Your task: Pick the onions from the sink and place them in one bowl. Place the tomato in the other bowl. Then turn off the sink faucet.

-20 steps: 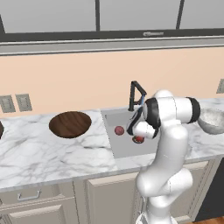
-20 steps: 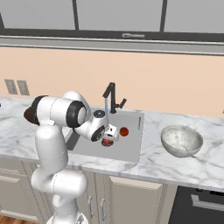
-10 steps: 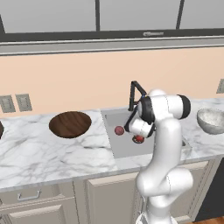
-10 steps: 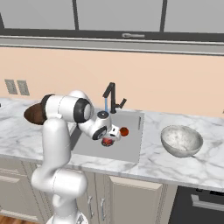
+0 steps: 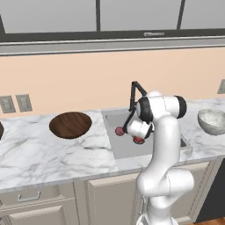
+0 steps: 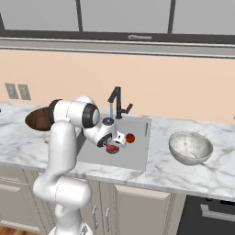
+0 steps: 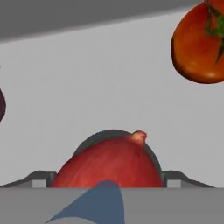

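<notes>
We have the gripper [image 6: 112, 146] down in the sink [image 6: 137, 158], right over the deep red onion [image 7: 109, 166], which fills the 6 o'clock part of the hand view and sits over the round dark drain [image 7: 114, 136]. To do this pick well, we judge that we should keep the onion centred between the fingers, come down far enough to close at its widest girth, and squeeze gently, since a round, wet ball could squirt sideways. Water [image 6: 111, 110] is running from the sink faucet [image 6: 117, 103], so we expect a slippery surface. The jaws are spread: the fingertips show wide apart low in the hand view, though in the base views the hand is too small to tell; the onion looks very near, but contact is not clear. The tomato [image 7: 199, 41] lies at 1 o'clock in the hand view, apart from the red onion, and the mauve onion [image 5: 119, 131] rests toward 9 o'clock on the sink floor. The pale bowl [image 6: 190, 148] waits on the counter [image 6: 183, 174] beyond the sink at 3 o'clock in the right base view, and the wooden bowl [image 5: 70, 125] sits at 9 o'clock in the left base view.
</notes>
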Available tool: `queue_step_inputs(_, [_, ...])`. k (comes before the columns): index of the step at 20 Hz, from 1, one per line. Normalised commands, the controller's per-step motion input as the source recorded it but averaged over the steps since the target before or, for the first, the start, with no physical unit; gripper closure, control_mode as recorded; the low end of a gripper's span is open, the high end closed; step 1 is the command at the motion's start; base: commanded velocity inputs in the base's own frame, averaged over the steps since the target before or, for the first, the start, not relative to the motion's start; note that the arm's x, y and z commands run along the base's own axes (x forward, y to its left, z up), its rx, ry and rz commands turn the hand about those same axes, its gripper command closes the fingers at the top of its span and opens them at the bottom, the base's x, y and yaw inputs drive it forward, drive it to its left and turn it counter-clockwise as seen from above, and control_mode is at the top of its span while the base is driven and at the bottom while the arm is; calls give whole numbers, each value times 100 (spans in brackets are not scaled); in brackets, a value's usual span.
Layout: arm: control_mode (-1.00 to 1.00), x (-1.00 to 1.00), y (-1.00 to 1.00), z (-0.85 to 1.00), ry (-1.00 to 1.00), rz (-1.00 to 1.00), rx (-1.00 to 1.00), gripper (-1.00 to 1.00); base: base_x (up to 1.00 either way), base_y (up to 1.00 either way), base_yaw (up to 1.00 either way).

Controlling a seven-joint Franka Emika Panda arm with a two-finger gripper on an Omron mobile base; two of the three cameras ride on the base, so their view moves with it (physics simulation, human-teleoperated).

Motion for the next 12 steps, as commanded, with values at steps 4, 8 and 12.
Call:
queue_step_inputs(4, [-100,-31,-21,-7,1,-23,4,100,0,0,0])
queue_step_inputs(8, [-100,-50,-22,83,-28,-11,20,100,0,0,0])
queue_step_inputs(12, [-100,-52,-1,100,-31,0,15,100,0,0,0])
